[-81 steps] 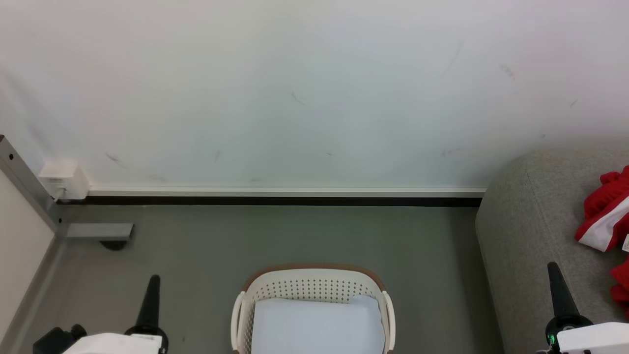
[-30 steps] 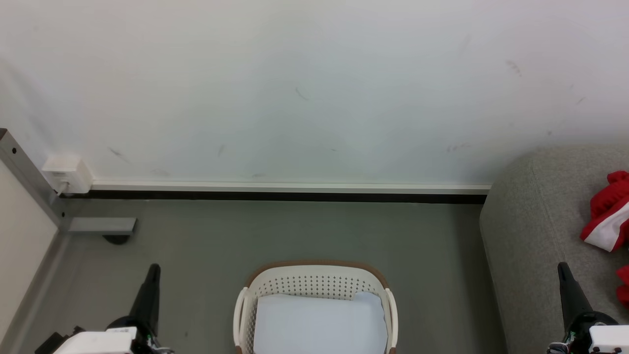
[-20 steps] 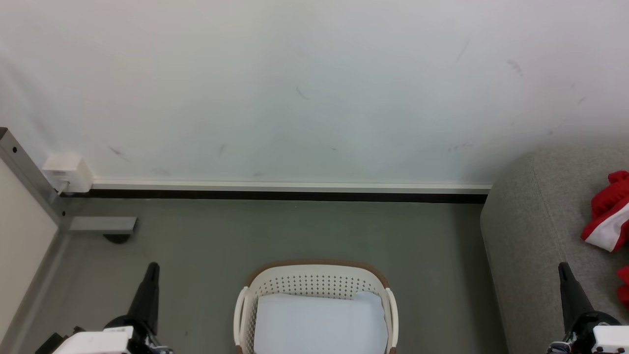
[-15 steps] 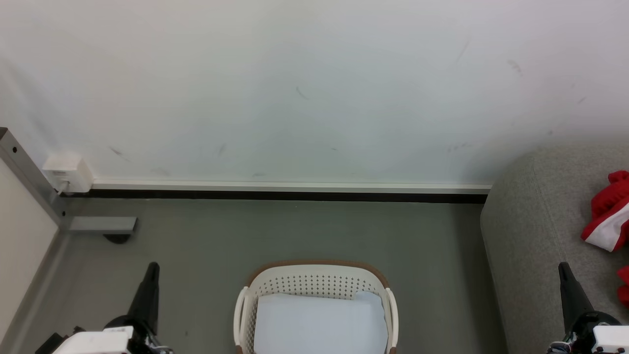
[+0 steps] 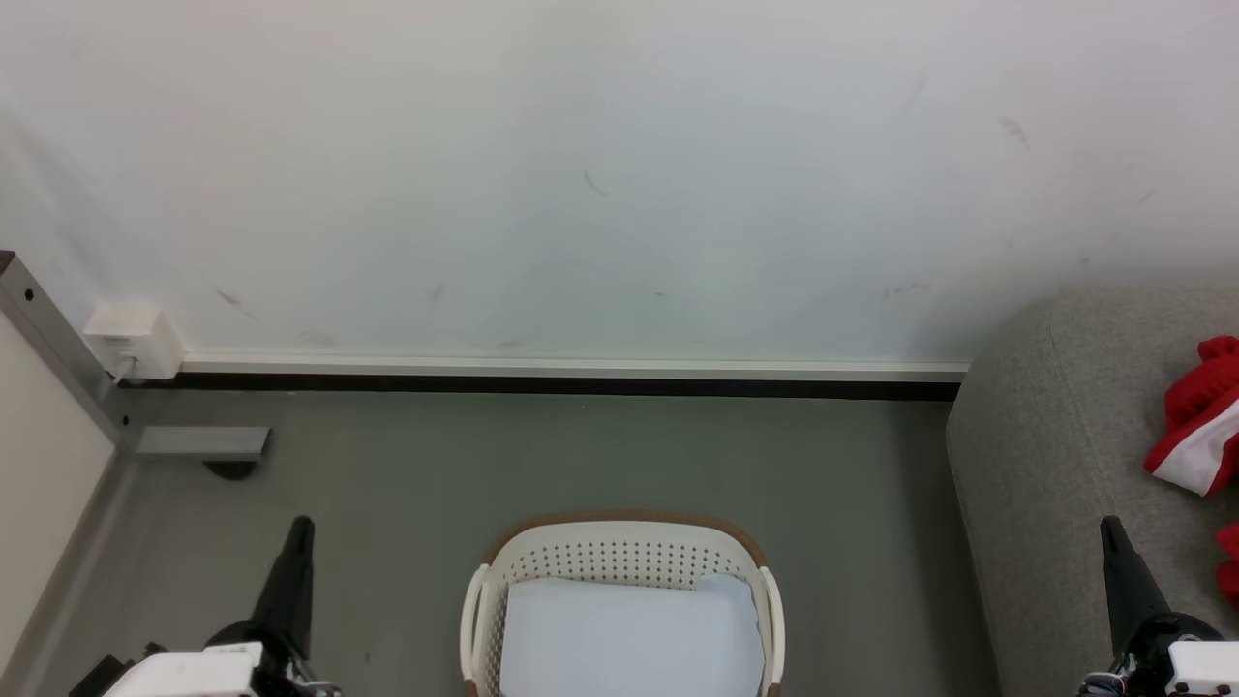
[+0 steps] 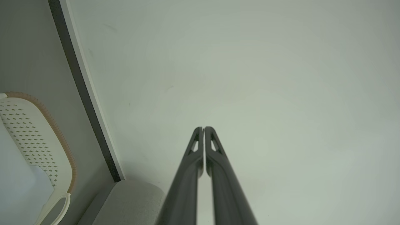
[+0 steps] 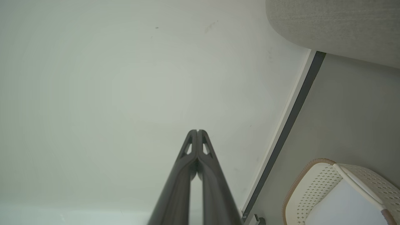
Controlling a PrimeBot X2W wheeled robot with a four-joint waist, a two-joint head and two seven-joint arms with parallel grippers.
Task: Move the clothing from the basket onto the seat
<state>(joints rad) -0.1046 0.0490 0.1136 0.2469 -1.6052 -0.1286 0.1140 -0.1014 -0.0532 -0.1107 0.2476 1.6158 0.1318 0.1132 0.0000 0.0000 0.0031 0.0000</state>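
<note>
Now clothing (image 5: 1195,426) is lying on the seat (image 5: 1045,436) near the right gripper (image 5: 1109,525); it and left gripper (image 5: 301,525) are pointing forward, pinched closed.

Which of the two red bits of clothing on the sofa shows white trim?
The larger red piece, farther up the head view, has a white band; the smaller piece below it looks plain red.

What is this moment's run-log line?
oval white plastic basket: no clothing seen | bright red garments: on grey fabric sofa | left end effector: shut | right end effector: shut
</note>
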